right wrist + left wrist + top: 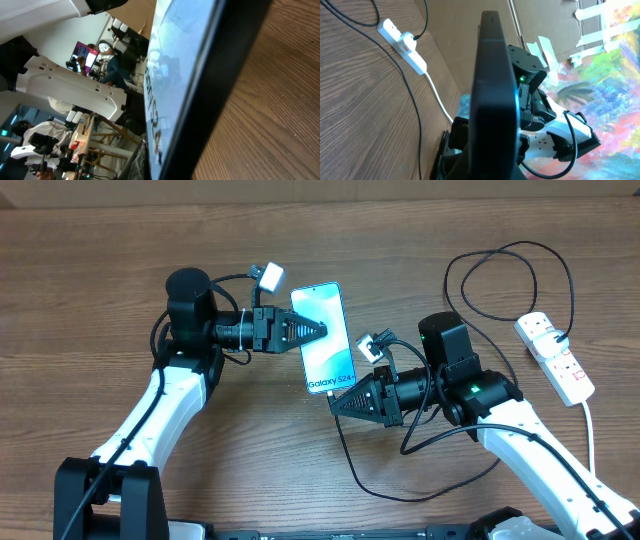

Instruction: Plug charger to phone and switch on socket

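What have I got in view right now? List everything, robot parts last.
phone: one, black edges with a lit pale-blue screen, mid-table between the two hands.
charger: one, thin black cable, loops out from the socket and trails back toward the right hand.
socket: one, white power strip, far right of the table.
cord: one, thick white, runs from the socket toward the near edge.
table: one, brown wood, under everything.
left hand: one, black, at the phone's left edge, seemingly gripping it.
right hand: one, black, by the phone's lettered end; grip not visible.
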Action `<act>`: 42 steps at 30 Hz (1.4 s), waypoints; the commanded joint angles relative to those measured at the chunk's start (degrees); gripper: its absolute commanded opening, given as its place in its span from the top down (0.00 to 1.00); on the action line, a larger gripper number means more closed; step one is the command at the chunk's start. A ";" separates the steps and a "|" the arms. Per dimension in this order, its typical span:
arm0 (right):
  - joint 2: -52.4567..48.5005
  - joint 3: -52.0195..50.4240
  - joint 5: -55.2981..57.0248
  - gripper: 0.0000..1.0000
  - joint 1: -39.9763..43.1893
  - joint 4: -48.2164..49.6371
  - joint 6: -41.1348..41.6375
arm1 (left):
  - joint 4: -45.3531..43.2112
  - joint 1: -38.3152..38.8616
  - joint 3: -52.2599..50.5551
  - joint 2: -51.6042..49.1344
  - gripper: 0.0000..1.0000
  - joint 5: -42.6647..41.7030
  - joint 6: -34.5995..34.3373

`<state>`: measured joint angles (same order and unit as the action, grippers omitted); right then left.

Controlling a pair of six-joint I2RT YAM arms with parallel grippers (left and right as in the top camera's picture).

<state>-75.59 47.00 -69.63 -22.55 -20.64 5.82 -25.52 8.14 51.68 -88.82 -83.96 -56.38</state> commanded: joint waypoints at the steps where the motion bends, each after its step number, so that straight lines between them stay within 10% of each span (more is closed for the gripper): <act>1: 0.17 0.22 0.15 0.96 0.07 0.48 0.17 | -0.46 -0.24 0.55 0.74 0.96 -3.17 2.01; 42: 0.20 0.26 0.94 0.96 0.11 0.37 0.39 | -0.17 -1.38 0.55 0.74 0.96 -0.50 2.38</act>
<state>-75.59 47.00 -67.75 -22.52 -20.58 6.02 -25.34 7.33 51.68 -88.82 -84.40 -55.31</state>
